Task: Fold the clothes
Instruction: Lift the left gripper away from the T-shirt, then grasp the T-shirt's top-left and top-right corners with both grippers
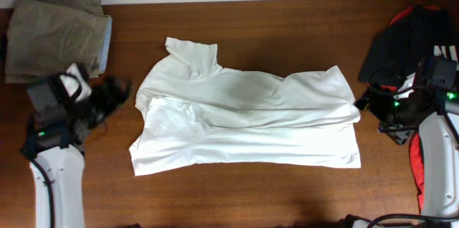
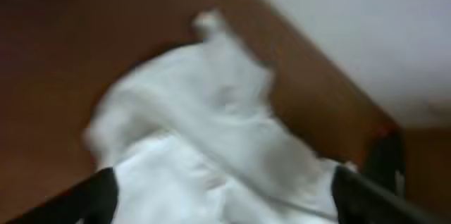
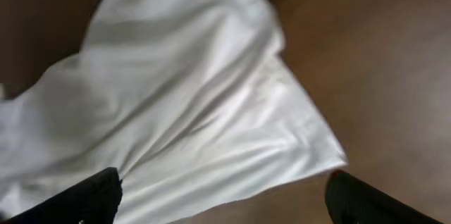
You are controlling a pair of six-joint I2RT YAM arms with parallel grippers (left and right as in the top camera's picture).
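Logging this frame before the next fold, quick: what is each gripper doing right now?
Left gripper: open, not gripping the white T-shirt.
Right gripper: open, holding nothing.

table (image 1: 244, 203) front strip: bare | centre: T-shirt (image 1: 244, 124) spread | far-left: olive garment (image 1: 54, 34) | far-right: black shirt (image 1: 405, 38)

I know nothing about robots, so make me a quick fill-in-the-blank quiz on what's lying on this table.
The T-shirt spread mid-table is ____ in colour.
The folded olive garment lies on the robot's ____ side.
The black-and-red shirt lies on the robot's ____ side.
The left hand and right hand both stand ____, holding nothing.
Missing words: white; left; right; open.
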